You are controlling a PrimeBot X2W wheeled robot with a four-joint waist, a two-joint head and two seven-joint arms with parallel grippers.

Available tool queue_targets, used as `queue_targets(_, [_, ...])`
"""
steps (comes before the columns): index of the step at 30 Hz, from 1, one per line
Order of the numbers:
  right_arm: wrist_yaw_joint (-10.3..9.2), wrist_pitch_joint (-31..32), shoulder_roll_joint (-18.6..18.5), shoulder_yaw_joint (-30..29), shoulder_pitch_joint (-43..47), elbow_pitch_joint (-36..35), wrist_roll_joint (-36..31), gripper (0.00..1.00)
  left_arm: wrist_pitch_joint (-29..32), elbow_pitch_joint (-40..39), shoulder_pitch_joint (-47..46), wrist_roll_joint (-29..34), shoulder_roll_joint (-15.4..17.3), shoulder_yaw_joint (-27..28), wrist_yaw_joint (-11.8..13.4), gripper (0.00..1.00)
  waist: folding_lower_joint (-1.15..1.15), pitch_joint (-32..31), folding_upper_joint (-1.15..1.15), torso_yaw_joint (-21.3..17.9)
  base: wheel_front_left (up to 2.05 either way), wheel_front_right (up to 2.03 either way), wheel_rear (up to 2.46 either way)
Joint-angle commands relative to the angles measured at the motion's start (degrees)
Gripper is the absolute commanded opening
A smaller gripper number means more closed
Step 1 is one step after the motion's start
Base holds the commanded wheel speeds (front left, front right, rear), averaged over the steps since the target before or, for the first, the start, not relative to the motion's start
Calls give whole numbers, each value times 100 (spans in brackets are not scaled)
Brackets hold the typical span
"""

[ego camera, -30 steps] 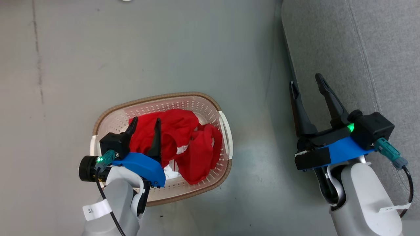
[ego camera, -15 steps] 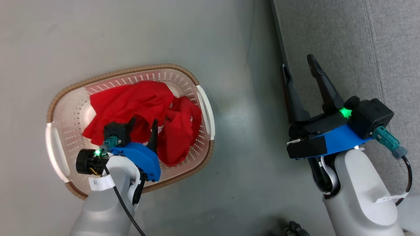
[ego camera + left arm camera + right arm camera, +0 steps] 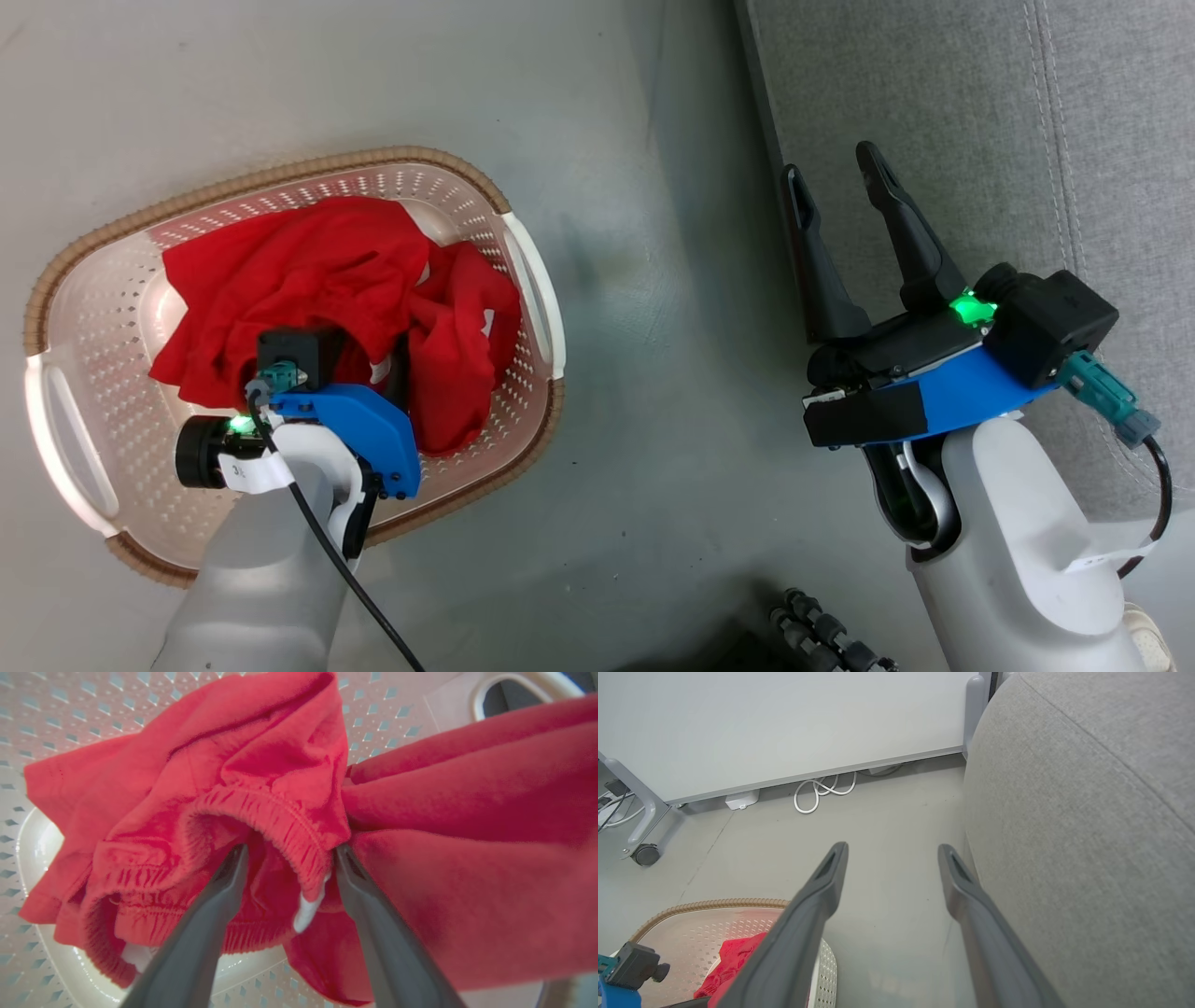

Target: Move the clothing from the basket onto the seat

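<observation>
The red clothing [image 3: 308, 280] lies bunched in the cream perforated basket [image 3: 93, 280] on the floor. My left gripper [image 3: 289, 851] is pushed down into the pile, open, its two fingers [image 3: 224, 882] straddling a gathered elastic waistband fold [image 3: 280, 816] with a white tag beside it. In the head view the left gripper's [image 3: 359, 359] fingers are sunk in the fabric and mostly hidden. My right gripper [image 3: 831, 168] hangs open and empty over the front edge of the grey seat [image 3: 980, 121]. The right wrist view shows the seat [image 3: 1087, 835] to the right of the right gripper [image 3: 892, 851].
Grey floor [image 3: 635, 373] separates the basket from the seat. A wall panel [image 3: 784, 728], a white coiled cable [image 3: 822, 791] and a wheeled frame leg [image 3: 642, 851] stand beyond. A dark ribbed object [image 3: 822, 635] lies at the bottom edge near my right arm.
The camera has shifted, so the whole scene slid left. My left gripper has gone down from above the clothing into the pile, still open. The right gripper has also moved down a little.
</observation>
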Motion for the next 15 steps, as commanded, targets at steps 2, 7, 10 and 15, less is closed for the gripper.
queue_targets(2, [3, -32, -19, 4, -26, -42, 22, 100, 29, 66, -140, -57, 34, 31, -10, 100, -1, 33, 0, -53, 0, 0, 0])
queue_targets(7, [3, -33, -18, -12, 35, -65, 24, 100, 90, 178, -222, -129, 33, -12, -10, 2, -1, 48, 0, -66, 0, 0, 0])
queue_targets(10, [3, -33, -18, -5, 46, -49, 16, 100, 126, 216, -231, -161, 10, -70, -10, 0, -1, 27, 0, -55, 0, 0, 0])
queue_targets(15, [3, -33, -18, 10, 39, -23, -21, 100, 120, 260, -209, -234, -25, -150, -11, 0, -1, -36, 0, -9, 0, 0, 0])
